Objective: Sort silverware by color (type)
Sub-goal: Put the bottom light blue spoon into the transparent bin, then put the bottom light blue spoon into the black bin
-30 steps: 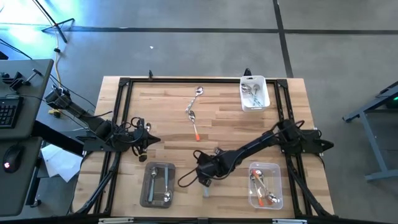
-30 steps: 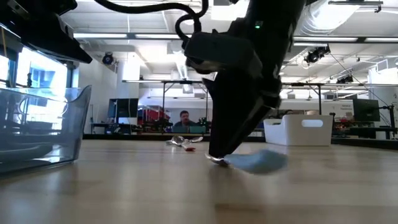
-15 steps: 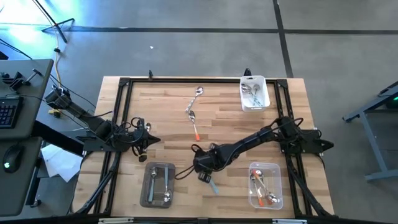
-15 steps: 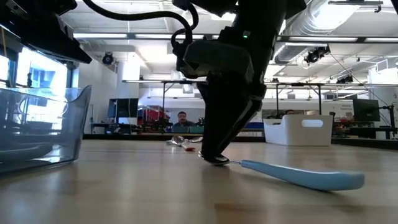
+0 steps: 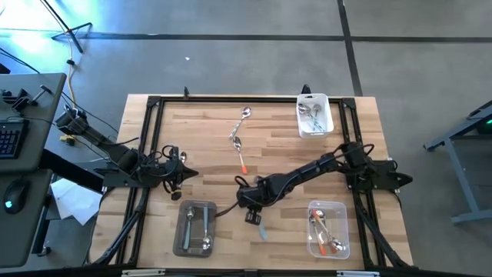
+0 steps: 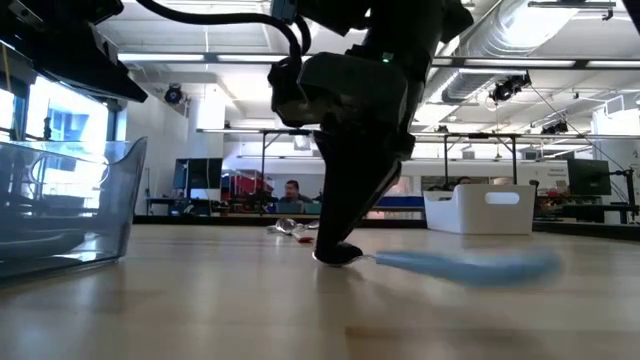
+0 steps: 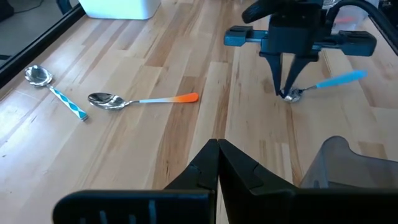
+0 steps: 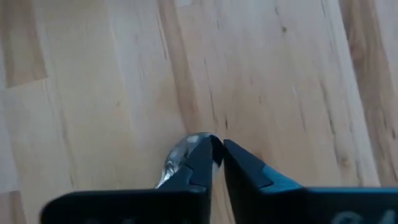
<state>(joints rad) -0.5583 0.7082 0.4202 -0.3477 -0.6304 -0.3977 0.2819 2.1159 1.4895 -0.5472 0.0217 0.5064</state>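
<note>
A light-blue-handled spoon (image 7: 329, 81) lies near the table's front middle, its metal bowl under my right gripper (image 7: 286, 93), which reaches down from above and is shut on it. Its handle (image 5: 262, 228) points toward the near right. An orange-handled spoon (image 5: 241, 152) and a blue-patterned spoon (image 5: 244, 115) lie flat on the wood farther back. My left gripper (image 7: 217, 155) waits shut at the table's left side, touching nothing. My right gripper pinches the spoon at its bowl end (image 8: 185, 149) between the two fingertips. The fingers (image 6: 345, 215) come from above, pointing down. The bowl (image 6: 338, 255) sits at the table top and the blue handle (image 6: 470, 265) stretches out low over the wood.
A white tub (image 5: 316, 115) with spoons stands at the far right. A clear tub (image 5: 328, 228) with orange-handled spoons is at the near right, and a grey see-through tub (image 5: 196, 228) with blue-handled spoons at the near left. Black frame rails (image 5: 146, 154) edge the table.
My right gripper has shifted slightly toward the table's left and has shut on the blue spoon's bowl end. The spoon has turned about on the table: its handle, first pointing toward the near edge, has swung out toward the right and is still moving.
</note>
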